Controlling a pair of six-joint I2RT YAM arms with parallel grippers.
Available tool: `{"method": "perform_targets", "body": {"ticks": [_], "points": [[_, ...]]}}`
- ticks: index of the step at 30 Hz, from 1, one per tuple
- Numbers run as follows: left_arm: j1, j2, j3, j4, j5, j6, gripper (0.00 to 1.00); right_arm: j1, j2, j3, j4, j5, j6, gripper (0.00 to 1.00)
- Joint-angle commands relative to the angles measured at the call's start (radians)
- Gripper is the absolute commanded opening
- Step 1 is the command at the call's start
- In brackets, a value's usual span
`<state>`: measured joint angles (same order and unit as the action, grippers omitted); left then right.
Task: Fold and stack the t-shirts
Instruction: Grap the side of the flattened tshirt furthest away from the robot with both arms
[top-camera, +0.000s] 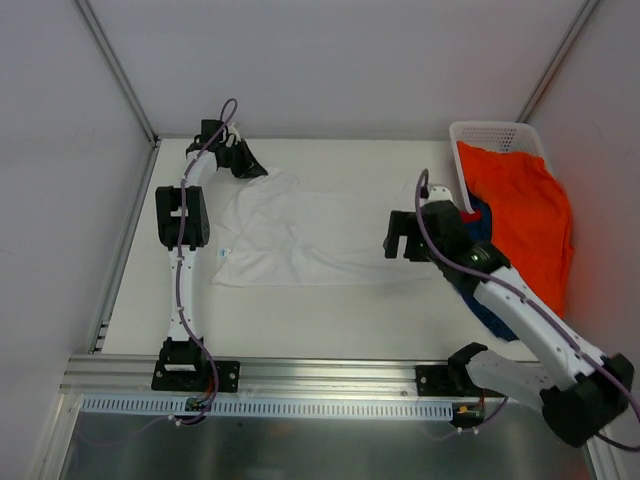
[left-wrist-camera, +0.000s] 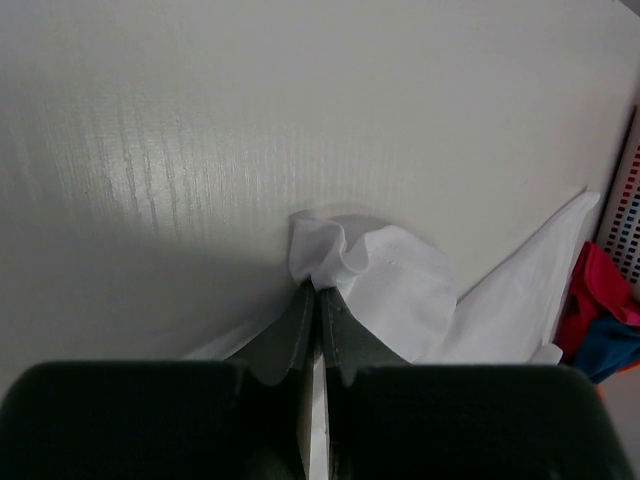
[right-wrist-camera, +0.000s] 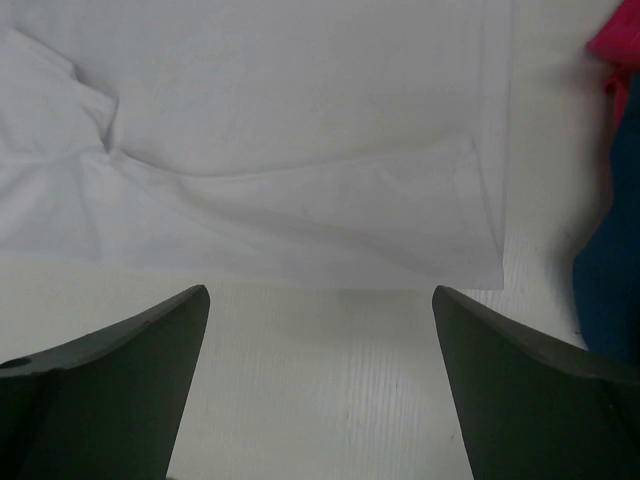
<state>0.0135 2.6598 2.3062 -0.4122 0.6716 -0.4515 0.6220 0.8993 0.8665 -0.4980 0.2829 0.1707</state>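
**Far left corner of the white t-shirt pinched by the left gripper**

The white t-shirt (top-camera: 300, 235) is spread flat on the table (top-camera: 330, 310), in the middle, between the two arms. Its far left corner is clamped by the left gripper (left-wrist-camera: 318, 290), whose jaws are pressed fully together on a small bunched fold of the cloth. The rest of the shirt trails away to the right and towards the near side.

The right gripper (right-wrist-camera: 320, 292) is held over the near right part of the same shirt. Its jaws are spread wide and nothing is gripped between them. In the right wrist view the shirt's near hem and near right corner are seen just beyond the fingertips (right-wrist-camera: 190, 305); the fingers are well above the table.

At the far right a white basket (top-camera: 495, 135) is placed, and the orange t-shirt (top-camera: 525, 215) is draped out of it towards the near side. The navy t-shirt (right-wrist-camera: 610, 250) is bundled just to the right of the white shirt's right edge, partly under the orange one. The magenta t-shirt (left-wrist-camera: 595, 285) is crumpled against the navy one and is mostly hidden by the right arm in the top view.
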Motion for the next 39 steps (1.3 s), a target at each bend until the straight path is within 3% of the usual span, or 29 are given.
{"method": "perform_targets", "body": {"ticks": [1, 2, 5, 8, 13, 25, 28, 31, 39], "points": [[-0.007, -0.081, -0.053, -0.013, -0.004, 0.079, 0.0, -0.131, 0.284, 0.185, 0.119, -0.242, -0.078, 0.99], [-0.009, -0.089, -0.066, -0.005, -0.006, 0.083, 0.0, -0.183, 0.426, 0.236, 0.125, -0.328, -0.091, 0.99], [-0.007, -0.098, -0.085, 0.004, -0.012, 0.083, 0.0, -0.284, 0.642, 0.452, 0.13, -0.501, -0.093, 0.99], [-0.009, -0.109, -0.102, 0.015, -0.02, 0.088, 0.0, -0.518, 0.913, 0.633, 0.166, -0.681, 0.047, 0.99], [-0.007, -0.138, -0.151, 0.041, -0.027, 0.096, 0.0, -0.607, 1.203, 0.845, 0.164, -0.653, 0.078, 0.99], [-0.033, -0.167, -0.198, 0.078, -0.03, 0.103, 0.0, -0.617, 1.4, 1.157, 0.099, -0.659, 0.066, 0.99], [-0.033, -0.17, -0.205, 0.084, -0.032, 0.103, 0.0, -0.617, 1.444, 1.268, -0.027, -0.575, 0.005, 0.99], [-0.033, -0.17, -0.206, 0.09, -0.038, 0.1, 0.0, -0.613, 1.484, 1.35, -0.157, -0.372, -0.055, 1.0], [-0.033, -0.181, -0.225, 0.102, -0.044, 0.099, 0.0, -0.594, 1.471, 1.16, -0.096, -0.421, 0.012, 0.99]]}}
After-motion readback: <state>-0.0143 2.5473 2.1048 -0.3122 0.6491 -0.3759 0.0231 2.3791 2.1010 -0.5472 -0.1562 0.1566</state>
